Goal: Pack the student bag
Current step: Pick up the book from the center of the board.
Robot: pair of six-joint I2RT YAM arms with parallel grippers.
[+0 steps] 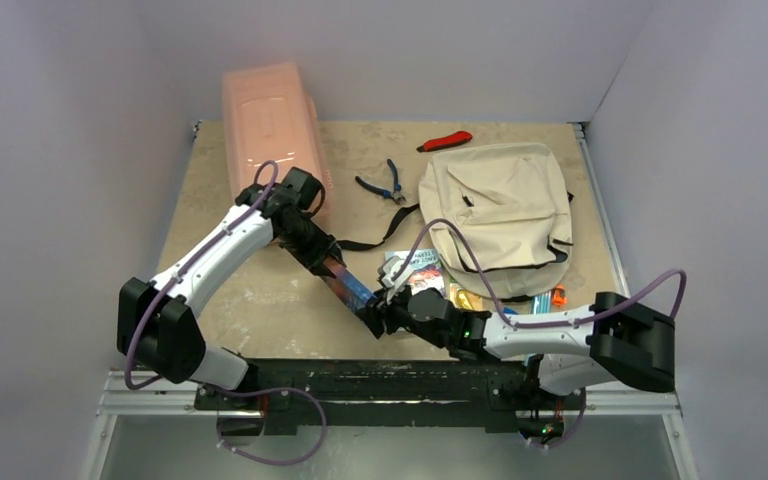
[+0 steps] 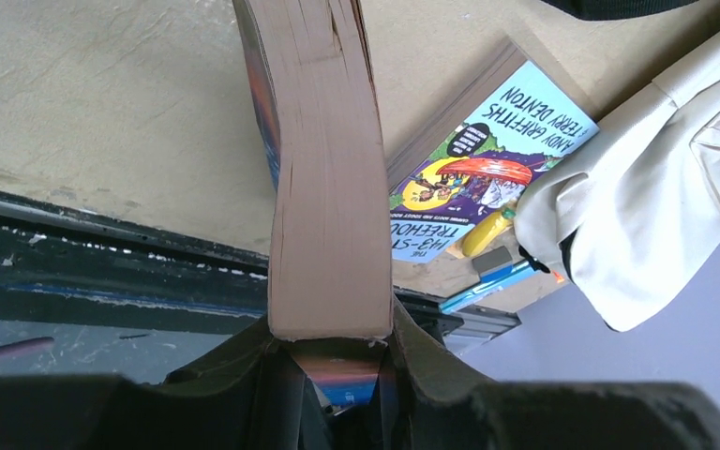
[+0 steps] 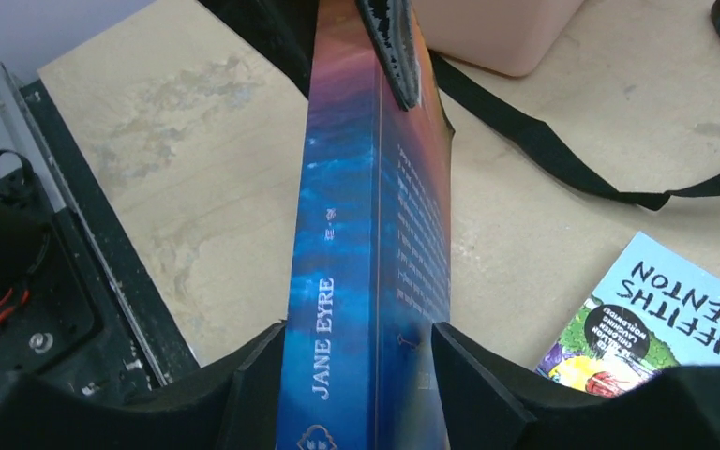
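Backpack (image 1: 500, 205): cream fabric, black zipper lines, lay flat on the far right part of the table (image 1: 250, 300). One black strap (image 1: 375, 240) trailed left toward the pink box (image 1: 265, 125). Could not tell whether anything was inside the backpack.

Left gripper (image 1: 332, 262): fingers pressed against both covers of a paperback (image 1: 352, 285), clamped on its far end, the book lifted off the table. Left wrist view showed the brown page edge running away from the jaws.

Right gripper (image 1: 385, 312): fingers stood either side of the paperback's near end, spine toward the wrist camera. Close to both faces; could not tell if actually gripping.

Pink box: lidded, translucent, at the far left; contents not discernible.

Second book (image 1: 412, 272), light blue cover, lay flat just beside the backpack's near edge. Pliers (image 1: 385, 183) and a red tool (image 1: 447, 141) lay near the far edge.
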